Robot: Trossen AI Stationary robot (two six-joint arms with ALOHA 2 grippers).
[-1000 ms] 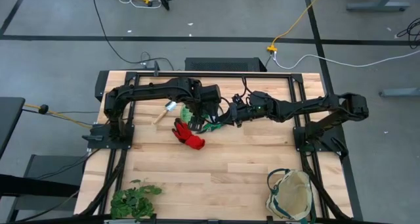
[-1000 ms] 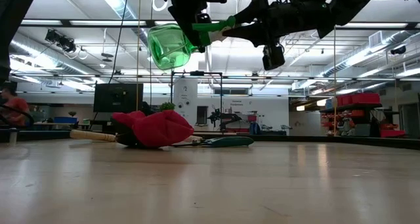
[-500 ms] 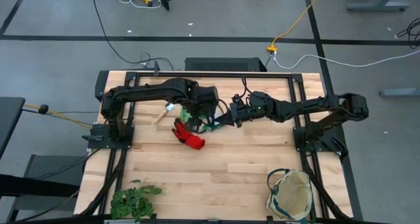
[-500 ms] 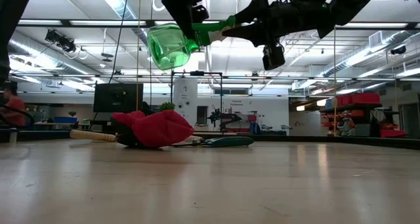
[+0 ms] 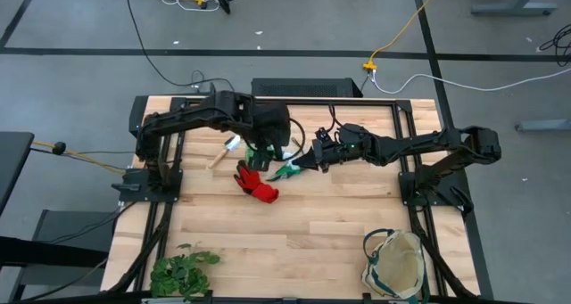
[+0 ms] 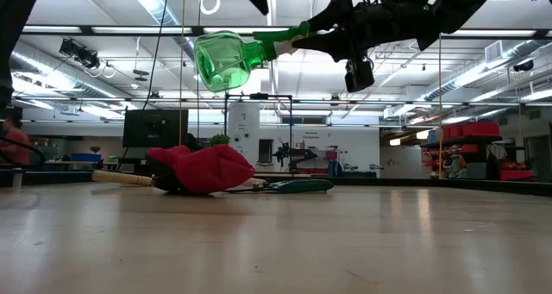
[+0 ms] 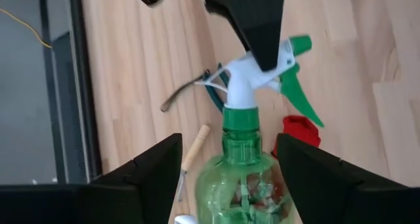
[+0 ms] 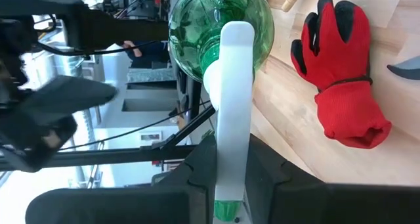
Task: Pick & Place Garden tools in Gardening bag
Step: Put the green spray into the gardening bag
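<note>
The translucent green plastic spray bottle (image 6: 226, 59) hangs above the table, pinched at its white head by the right gripper (image 5: 308, 160), long axis roughly level. The left gripper (image 5: 268, 143) stands just clear, jaws spread. The cream canvas gardening bag (image 5: 393, 267) lies at 5 o'clock, nearer the right arm.

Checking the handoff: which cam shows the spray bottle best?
Low view: the whole spray bottle hangs in the air, held at its head by the right claw. Wrist views crop it. High view shows only green bits under the arms.
</note>
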